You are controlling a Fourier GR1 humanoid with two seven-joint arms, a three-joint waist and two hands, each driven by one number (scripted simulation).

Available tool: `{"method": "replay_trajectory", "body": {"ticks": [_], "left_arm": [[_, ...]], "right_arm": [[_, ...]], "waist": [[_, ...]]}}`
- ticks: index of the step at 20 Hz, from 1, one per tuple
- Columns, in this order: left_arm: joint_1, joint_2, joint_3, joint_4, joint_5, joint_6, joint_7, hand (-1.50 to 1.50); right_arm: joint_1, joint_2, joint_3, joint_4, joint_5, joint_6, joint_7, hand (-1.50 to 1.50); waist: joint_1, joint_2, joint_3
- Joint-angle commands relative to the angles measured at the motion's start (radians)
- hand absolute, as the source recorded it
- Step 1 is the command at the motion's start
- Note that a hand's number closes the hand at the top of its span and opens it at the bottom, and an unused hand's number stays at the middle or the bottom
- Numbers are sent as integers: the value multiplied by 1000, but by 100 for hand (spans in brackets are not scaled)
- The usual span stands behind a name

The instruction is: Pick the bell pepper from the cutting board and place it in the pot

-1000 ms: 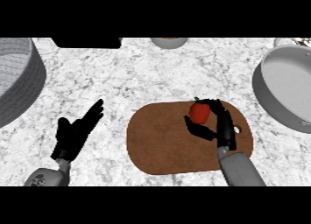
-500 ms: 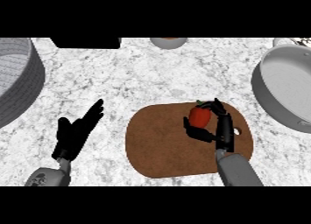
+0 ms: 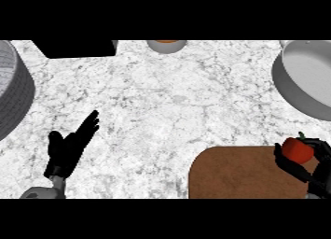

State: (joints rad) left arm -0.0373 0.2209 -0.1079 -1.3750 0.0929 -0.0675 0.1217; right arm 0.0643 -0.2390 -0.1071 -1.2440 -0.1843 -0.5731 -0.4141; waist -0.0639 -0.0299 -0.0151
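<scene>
Landmark: cutting board point(image 3: 247, 172), brown, rounded corners, at the lower right of the marbled white surface point(image 3: 175, 102); its lower edge is cut off by the view.

Far left of the board, at the view's left edge: a large grey ribbed container point(image 3: 6, 93), only partly in view.

Left of the board, well apart from it: left hand point(image 3: 68, 149), black, on a grey forearm that comes up from the lower edge. Fingers straight and released, pointing up and to the right. It holds nothing and touches nothing visible. At rest.

Up and left of the board, at the top edge: a black rectangular object point(image 3: 75, 48), cut off by the view.

Above the board, also at the top edge: a small round grey dish point(image 3: 166, 45) with something orange inside; too little shows to say what.

Over the board's right end: right hand point(image 3: 312, 163), fingers and thumb curled around the bell pepper point(image 3: 298, 150). The pepper is red, green stem at its top, and sits in the hand's clasp. Whether it is raised off the board cannot be told from this angle.

Above and right of the board, well apart from the pepper: the pot point(image 3: 312, 77), grey, round, open side facing the view, nothing visible inside, partly cut off at the right edge.
</scene>
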Motion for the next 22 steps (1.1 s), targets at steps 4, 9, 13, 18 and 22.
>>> {"method": "replay_trajectory", "body": {"ticks": [4,9,13,18,22], "left_arm": [[-1,7,-8,-6,-1,-30,3,0],[-55,-33,-10,10,-17,-11,22,0],[-42,-54,-47,-30,-39,-7,37,0],[-47,-40,-17,43,-36,-33,0,0],[-37,-41,-12,-14,-18,-45,21,0]], "right_arm": [[345,-127,-161,-176,-59,20,7,150],[432,-209,-174,-369,31,-56,177,150],[410,-270,-110,-462,222,-198,386,150],[400,-436,-151,-628,338,-169,720,150],[266,-589,-199,-581,389,-53,923,150]], "waist": [[26,24,13],[49,30,13],[66,32,13],[68,34,12],[77,33,13]]}}
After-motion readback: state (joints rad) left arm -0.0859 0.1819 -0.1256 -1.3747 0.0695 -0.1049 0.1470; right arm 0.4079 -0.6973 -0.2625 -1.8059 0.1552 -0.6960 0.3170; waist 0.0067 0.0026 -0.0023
